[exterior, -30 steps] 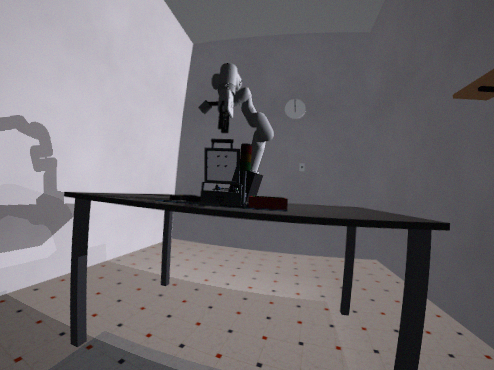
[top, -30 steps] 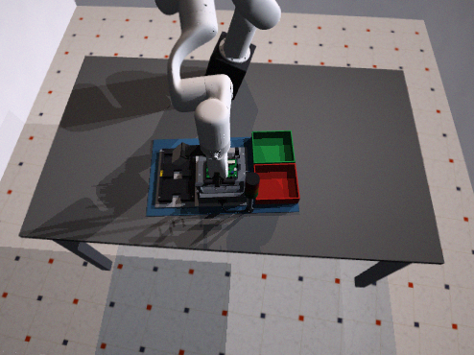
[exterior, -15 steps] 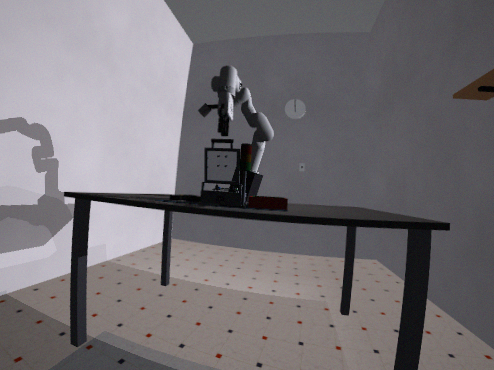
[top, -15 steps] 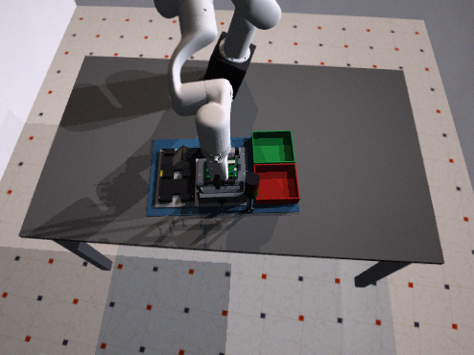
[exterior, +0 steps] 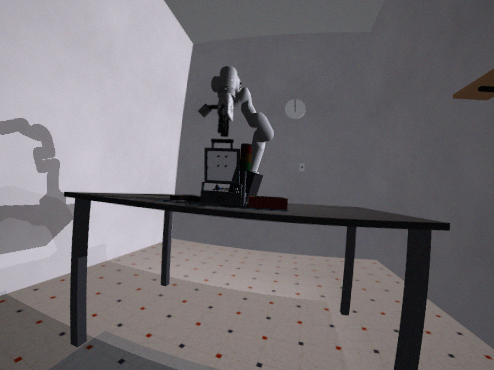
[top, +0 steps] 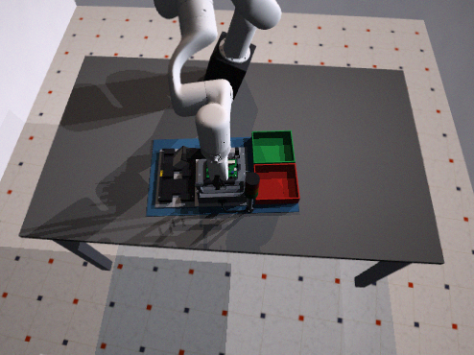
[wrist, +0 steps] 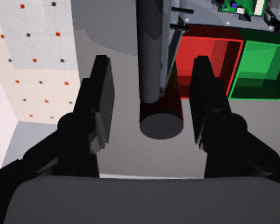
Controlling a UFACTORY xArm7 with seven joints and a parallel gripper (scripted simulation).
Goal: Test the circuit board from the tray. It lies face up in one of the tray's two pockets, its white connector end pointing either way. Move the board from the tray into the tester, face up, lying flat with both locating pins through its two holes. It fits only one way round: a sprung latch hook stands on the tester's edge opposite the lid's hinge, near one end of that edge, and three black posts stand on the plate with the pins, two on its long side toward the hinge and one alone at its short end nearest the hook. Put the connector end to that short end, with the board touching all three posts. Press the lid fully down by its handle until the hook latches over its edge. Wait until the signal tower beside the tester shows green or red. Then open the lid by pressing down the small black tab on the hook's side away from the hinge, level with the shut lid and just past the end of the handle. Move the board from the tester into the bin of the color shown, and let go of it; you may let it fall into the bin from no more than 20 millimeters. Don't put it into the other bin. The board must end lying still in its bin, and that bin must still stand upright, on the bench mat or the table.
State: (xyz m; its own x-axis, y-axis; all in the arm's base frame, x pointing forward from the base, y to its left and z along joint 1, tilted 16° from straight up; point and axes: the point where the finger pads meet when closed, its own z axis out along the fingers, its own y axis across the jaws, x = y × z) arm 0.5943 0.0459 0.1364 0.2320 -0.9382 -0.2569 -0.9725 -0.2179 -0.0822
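My gripper is half open and empty, just above the raised lid's handle. In the wrist view the dark bar appears between the fingers, not gripped. The lid stands upright. The green board lies face up in the tester, partly hidden by the arm; its fit on the pins cannot be told. The signal tower shows no clearly lit lamp. The red bin and green bin are upright and empty.
The dark tray is left of the tester on the blue mat. The tower stands close beside the lid, at the red bin's left side. The arm reaches over the tester from the back of the table.
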